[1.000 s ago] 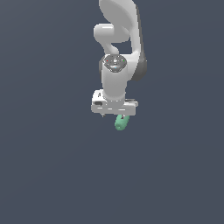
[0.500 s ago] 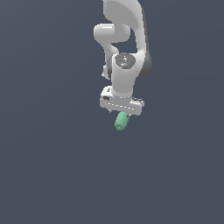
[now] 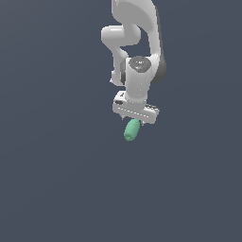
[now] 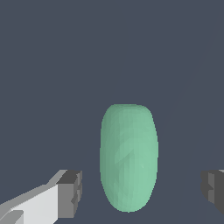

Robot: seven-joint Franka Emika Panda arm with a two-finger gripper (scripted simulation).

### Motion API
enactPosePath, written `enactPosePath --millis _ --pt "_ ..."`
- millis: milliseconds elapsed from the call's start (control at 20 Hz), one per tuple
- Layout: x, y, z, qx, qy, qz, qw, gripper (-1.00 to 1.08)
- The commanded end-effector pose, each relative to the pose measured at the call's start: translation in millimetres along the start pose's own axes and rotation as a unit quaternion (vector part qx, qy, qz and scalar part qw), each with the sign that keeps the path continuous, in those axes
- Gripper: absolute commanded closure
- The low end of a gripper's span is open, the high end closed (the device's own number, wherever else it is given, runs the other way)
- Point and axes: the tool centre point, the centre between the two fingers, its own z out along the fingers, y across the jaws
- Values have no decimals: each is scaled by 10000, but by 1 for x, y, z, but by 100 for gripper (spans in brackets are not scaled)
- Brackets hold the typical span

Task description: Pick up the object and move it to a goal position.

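Dark grey backdrop, green capsule (image 3: pixel 132 130) under hand (image 3: pixel 134 119), long axis near-vertical

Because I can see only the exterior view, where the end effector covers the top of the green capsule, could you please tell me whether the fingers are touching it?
Observer: No. In the wrist view the capsule lies between the two fingers, with a clear gap on each side.
Operator: So nothing is gripped yet?
Observer: Correct. The end effector is open, and its dark pads face the capsule's long sides without contact.
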Motion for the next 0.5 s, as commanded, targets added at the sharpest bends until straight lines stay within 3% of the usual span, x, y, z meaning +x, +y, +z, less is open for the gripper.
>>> enactPosePath --millis 0,450 --pt "-2 -1 1 6 8 72 10000 -92" --pt "-3 -1 9 7 8 79 10000 -92"
